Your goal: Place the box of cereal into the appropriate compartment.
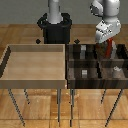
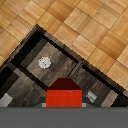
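Exterior view, upper right of frame: red box of cereal [image 1: 108, 49], a narrow upright slab, hanging just under the white gripper [image 1: 107, 44] and over the back right section of the dark four-part bin [image 1: 98, 64]. Jaws clenched on the box's top end. Appears to hover above the compartment [image 1: 112, 54], lower end near its dark-brown walls; contact with the floor impossible to tell. Small grey cube [image 1: 85, 73] in the front section toward the frame's middle. Large light wooden tray [image 1: 35, 62] filling the frame's left half, touching the bin's side.

Wrist view: same box [image 2: 64, 94] low in centre, dark wood-grain compartments beneath, pale round object [image 2: 44, 62] in a neighbouring section.
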### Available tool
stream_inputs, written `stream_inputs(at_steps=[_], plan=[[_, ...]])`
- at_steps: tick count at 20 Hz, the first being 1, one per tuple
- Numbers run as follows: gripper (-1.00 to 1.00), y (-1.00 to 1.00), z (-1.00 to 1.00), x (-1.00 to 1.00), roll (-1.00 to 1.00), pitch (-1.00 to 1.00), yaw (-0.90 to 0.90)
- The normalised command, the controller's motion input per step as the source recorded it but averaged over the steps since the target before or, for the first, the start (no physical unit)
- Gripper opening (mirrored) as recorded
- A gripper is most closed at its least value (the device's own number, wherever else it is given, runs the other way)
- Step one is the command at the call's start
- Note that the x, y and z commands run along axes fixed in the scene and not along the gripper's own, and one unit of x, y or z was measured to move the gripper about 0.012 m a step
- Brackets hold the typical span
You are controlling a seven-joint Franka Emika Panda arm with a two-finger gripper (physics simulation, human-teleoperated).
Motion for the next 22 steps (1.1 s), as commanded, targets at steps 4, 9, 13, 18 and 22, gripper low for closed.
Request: stream_inputs(at_steps=[4,9,13,18,22], plan=[[-1.0,1.0,0.0,0.0,0.0,0.0,0.0],[-1.0,0.4,0.0,-0.43,0.0,0.0,0.0],[-1.0,0.0,0.0,-1.0,0.0,0.0,0.0],[-1.0,0.0,-0.43,-0.4,0.0,0.0,0.0],[-1.0,0.0,-1.0,0.0,0.0,0.0,0.0]])
